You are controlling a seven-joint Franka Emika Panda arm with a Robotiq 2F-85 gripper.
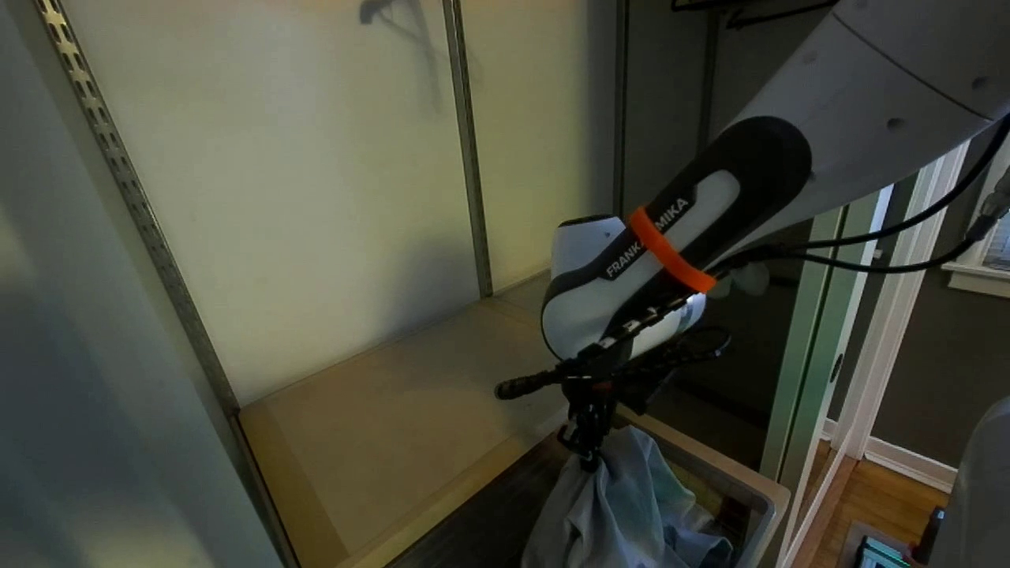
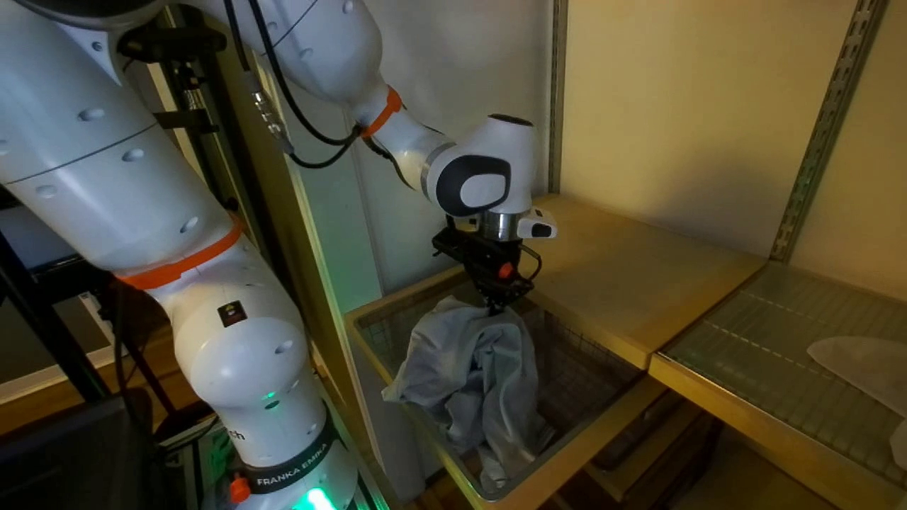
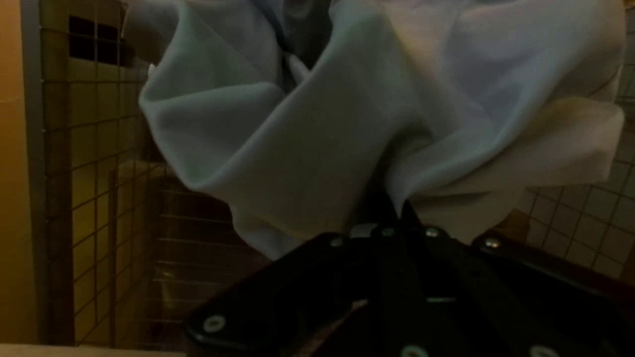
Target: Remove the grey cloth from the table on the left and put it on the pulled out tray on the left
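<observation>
The grey cloth (image 1: 623, 513) hangs bunched in folds from my gripper (image 1: 590, 461). In an exterior view the cloth (image 2: 482, 375) hangs over and inside the pulled-out wire tray (image 2: 560, 473), with one corner reaching the tray's side rim. How much of the cloth rests on the tray floor I cannot tell. The tray's pale rim also shows in an exterior view (image 1: 714, 457). In the wrist view the dark fingertips (image 3: 401, 210) are shut on a pinch of the cloth (image 3: 307, 144), and the tray's mesh side (image 3: 94, 198) shows to the left.
A wooden shelf top (image 2: 609, 262) adjoins the tray and also shows in an exterior view (image 1: 394, 426). A glass-topped shelf (image 2: 765, 347) bears a pale flat object (image 2: 861, 365). Wall panels with metal uprights (image 1: 469, 158) stand behind. A green-edged door frame (image 1: 809, 339) stands close by.
</observation>
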